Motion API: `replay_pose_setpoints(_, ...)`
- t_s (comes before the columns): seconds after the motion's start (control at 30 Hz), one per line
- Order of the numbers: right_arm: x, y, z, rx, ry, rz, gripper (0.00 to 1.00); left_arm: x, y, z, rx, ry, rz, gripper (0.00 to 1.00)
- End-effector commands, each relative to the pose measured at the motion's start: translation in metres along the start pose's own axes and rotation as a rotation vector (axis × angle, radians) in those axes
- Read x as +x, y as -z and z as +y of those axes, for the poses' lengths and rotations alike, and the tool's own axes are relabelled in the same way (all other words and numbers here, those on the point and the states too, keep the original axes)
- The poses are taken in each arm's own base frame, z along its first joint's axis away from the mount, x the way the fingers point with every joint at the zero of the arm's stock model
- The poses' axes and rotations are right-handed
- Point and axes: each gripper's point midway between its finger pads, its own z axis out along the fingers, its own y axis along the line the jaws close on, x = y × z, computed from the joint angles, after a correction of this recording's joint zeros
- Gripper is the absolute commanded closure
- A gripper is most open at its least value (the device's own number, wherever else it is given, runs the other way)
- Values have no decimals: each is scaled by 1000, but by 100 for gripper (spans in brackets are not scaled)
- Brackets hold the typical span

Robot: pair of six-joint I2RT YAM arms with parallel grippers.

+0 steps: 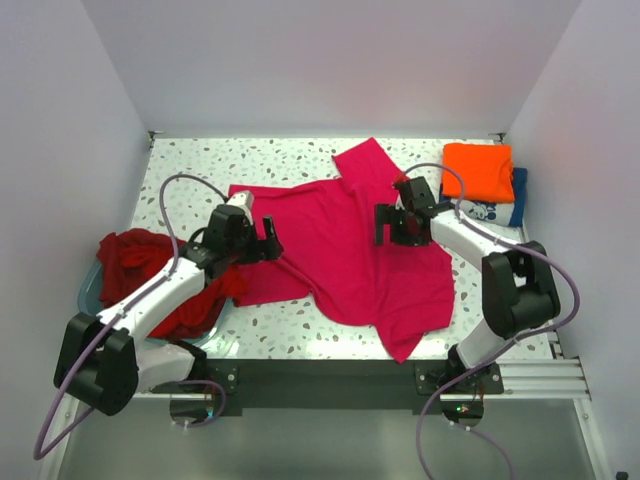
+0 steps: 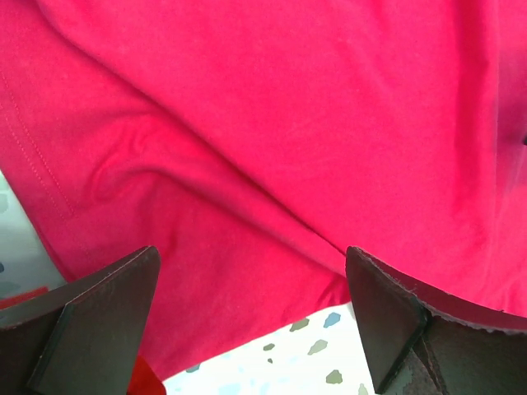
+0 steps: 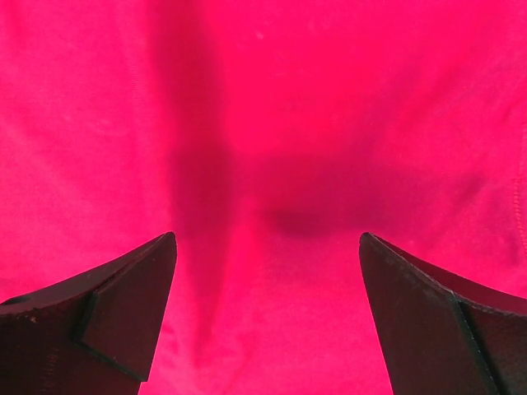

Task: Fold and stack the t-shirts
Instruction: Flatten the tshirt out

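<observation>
pink tee [image 1: 350,250]: spread out, rumpled
left gripper [image 1: 268,240]: jaws wide, empty, over its left edge
right gripper [image 1: 383,225]: wide too, empty, over the tee
orange tee [image 1: 478,172]: folded, far right

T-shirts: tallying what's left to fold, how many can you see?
4: a magenta one spread mid-table, a dark red heap in the tub at left (may hide more), an orange one folded far right, a navy one beneath it.
</observation>
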Motion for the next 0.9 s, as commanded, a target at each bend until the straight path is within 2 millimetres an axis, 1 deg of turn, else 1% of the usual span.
replay_pose_setpoints(0.0,-3,-7,-4,21,-24,7,5,-1,9,-3,28,13,-33,0)
replay_pose_setpoints(0.03,2,-13,-7,32,-28,36,5,1,10,-3,30,16,-34,0)
replay_pose_setpoints(0.1,7,-18,-13,67,-32,53,5,7,11,1,27,21,-31,0)
replay_pose_setpoints(0.13,13,-23,-18,88,-36,83,5,8,11,1,29,23,-31,0)
replay_pose_setpoints(0.27,22,-27,-35,179,-44,125,6,15,12,3,35,30,-24,0)
replay_pose_setpoints(0.37,24,-28,-47,230,-54,144,6,16,12,4,35,33,-24,0)
replay_pose_setpoints(0.5,22,-27,-62,272,-77,158,6,17,13,2,47,38,-26,0)
replay_pose_setpoints(0.63,14,-26,-76,304,-97,157,6,18,11,1,52,39,-21,0)
replay_pose_setpoints(0.8,4,-27,-95,342,-115,164,5,28,6,4,46,39,10,0)
replay_pose_setpoints(0.87,0,-27,-100,349,-121,162,6,33,5,6,30,32,18,0)
